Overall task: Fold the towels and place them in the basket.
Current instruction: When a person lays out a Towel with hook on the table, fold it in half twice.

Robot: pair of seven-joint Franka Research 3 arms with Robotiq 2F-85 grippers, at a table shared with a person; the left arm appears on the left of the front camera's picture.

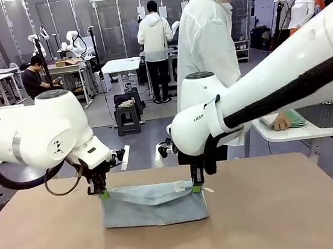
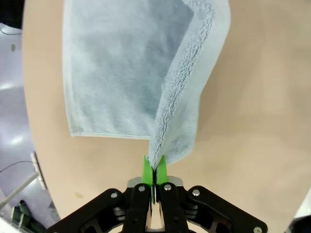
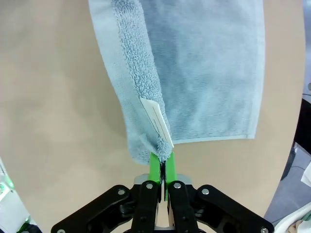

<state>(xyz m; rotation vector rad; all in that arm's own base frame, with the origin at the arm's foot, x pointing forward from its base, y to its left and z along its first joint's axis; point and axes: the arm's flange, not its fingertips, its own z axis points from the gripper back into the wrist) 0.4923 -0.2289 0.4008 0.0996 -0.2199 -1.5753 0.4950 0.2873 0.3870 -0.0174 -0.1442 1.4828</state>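
Front view: mid-fold, left gripper and right gripper clamped on blue-grey towel corners, stowing yet to come.

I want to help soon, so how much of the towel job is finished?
Done: the left tool and right tool have each pinched a corner of the blue-grey towel. In hand: they hold that edge up while the rest lies on the table. Left: finishing the fold, then putting it in the basket.

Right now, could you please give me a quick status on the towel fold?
Left gripper shut on towel corner, right gripper on the other. Held edge lifted, rest on table. Person beyond far side, clear.
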